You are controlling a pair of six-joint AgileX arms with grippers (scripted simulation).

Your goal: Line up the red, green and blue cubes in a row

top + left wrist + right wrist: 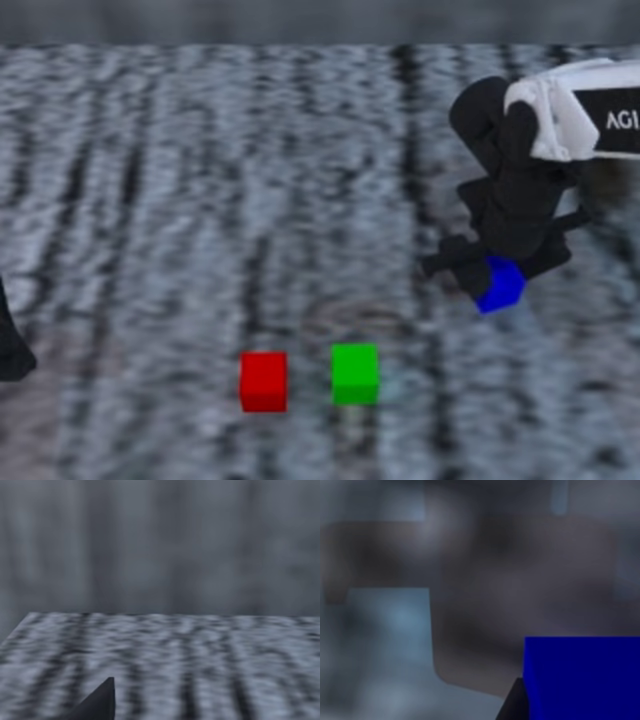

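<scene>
The red cube (263, 380) and the green cube (355, 373) lie side by side near the table's front edge, a small gap between them. The blue cube (502, 288) is at the right, farther back, held under my right gripper (496, 272), which is shut on it. In the right wrist view the blue cube (582, 677) fills the corner, with one dark fingertip (515, 705) pressed against its side. My left arm (10, 350) is parked at the left edge. One of its fingertips (102, 702) shows in the left wrist view, well off to the side, with nothing near it.
The grey mottled table (200, 200) stretches back to a plain wall (160, 545). The right arm's white link (570, 115) hangs over the back right corner.
</scene>
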